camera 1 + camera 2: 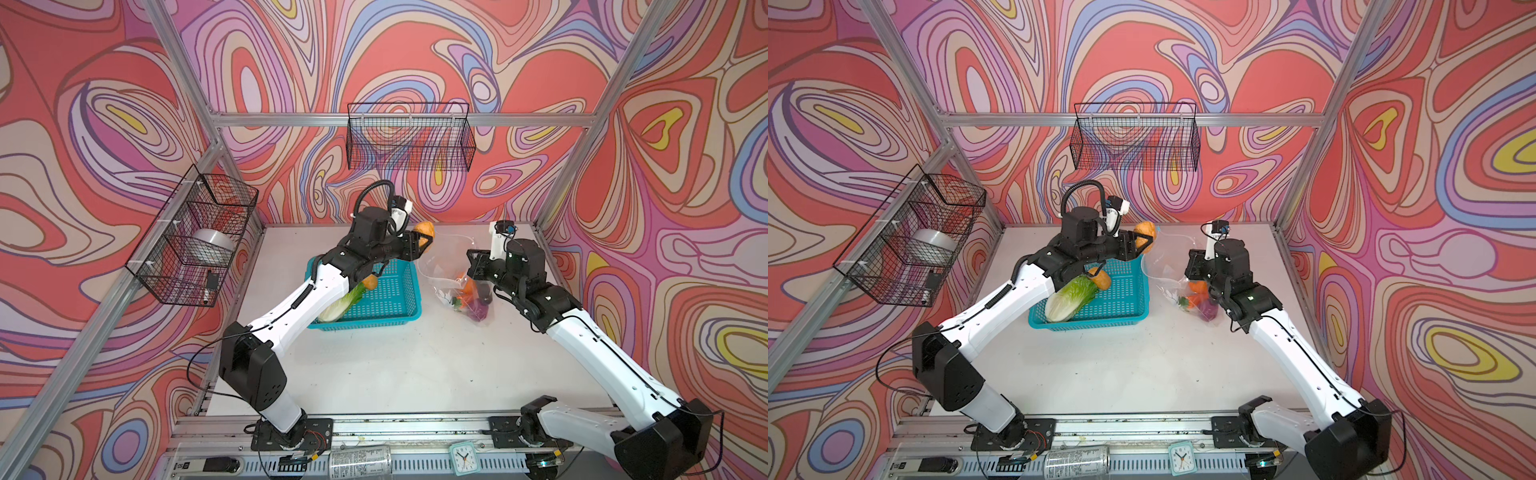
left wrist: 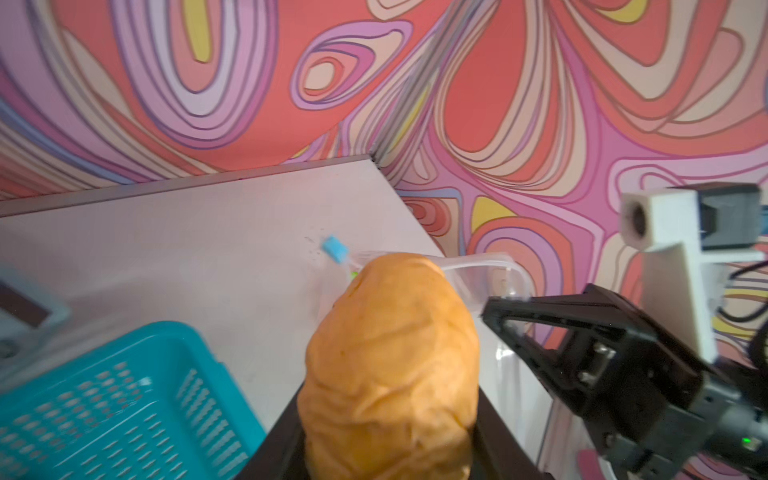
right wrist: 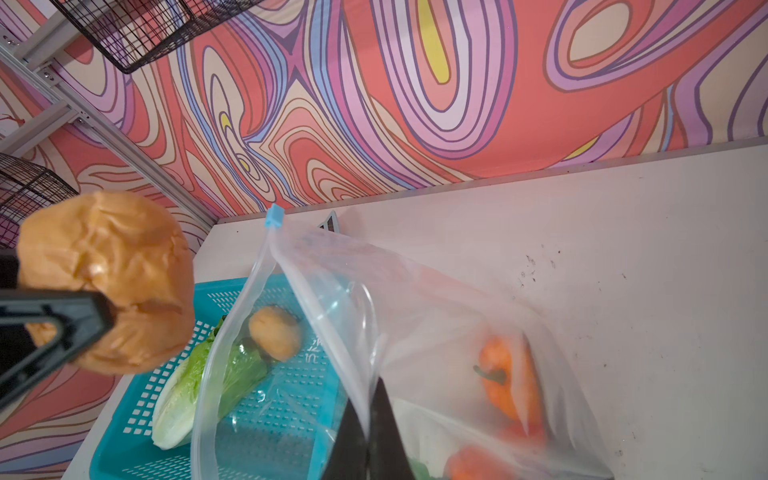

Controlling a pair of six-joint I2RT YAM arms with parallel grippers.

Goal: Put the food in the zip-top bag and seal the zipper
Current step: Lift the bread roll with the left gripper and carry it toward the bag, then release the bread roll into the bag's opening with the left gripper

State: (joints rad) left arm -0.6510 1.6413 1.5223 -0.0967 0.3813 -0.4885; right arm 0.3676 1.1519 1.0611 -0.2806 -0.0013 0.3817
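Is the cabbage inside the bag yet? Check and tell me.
No, in a top view the cabbage lies in the teal basket, apart from the bag.

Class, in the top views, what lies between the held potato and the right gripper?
The open mouth of the zip-top bag, its rim pinched by the right gripper, lies just past the potato. Both top views show it.

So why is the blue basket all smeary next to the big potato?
Left wrist view: the teal basket is smeared, probably motion blur, and the potato looks soft up close; right wrist view: the orange bell pepper is hazy behind the plastic of the zip-top bag; both top views look sharp.
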